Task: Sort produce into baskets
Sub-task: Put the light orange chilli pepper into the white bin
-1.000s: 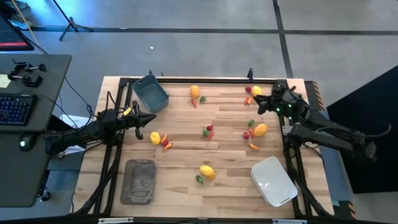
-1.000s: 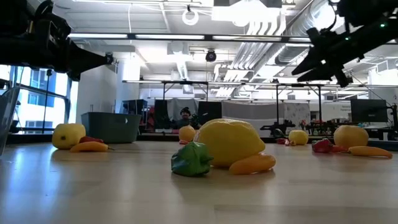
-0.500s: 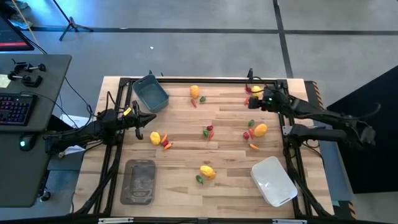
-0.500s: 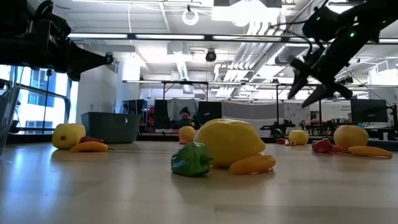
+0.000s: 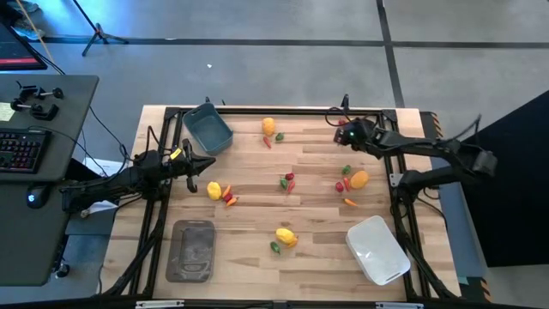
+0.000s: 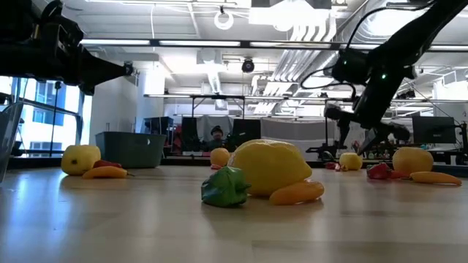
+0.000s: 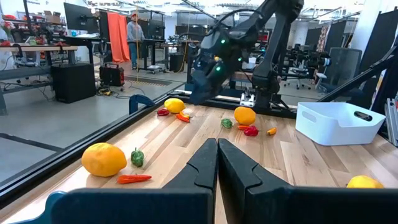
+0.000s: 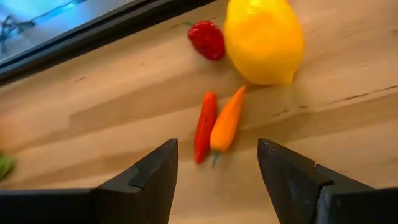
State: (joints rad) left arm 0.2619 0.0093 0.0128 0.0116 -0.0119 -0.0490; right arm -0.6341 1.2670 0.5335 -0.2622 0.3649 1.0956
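Note:
My right gripper is open and points down at the table's far right, above a cluster of produce: a yellow lemon, a small red piece, a red stick and an orange stick lying side by side on the wood. It also shows in the high view and the low view. It touches nothing. My left gripper is shut and empty at the table's left, beside a lemon. The blue-grey tub, grey tray and white tub stand on the table.
More produce lies scattered: an orange round with a green piece at the far middle, red and green pieces at the centre, a lemon group near the front, and an orange round with red pieces at the right. A dark frame rail edges the table.
My right gripper has gone toward the table's left edge and down, tipping from level to pointing down over the lemon cluster at the far right. The produce has not moved.

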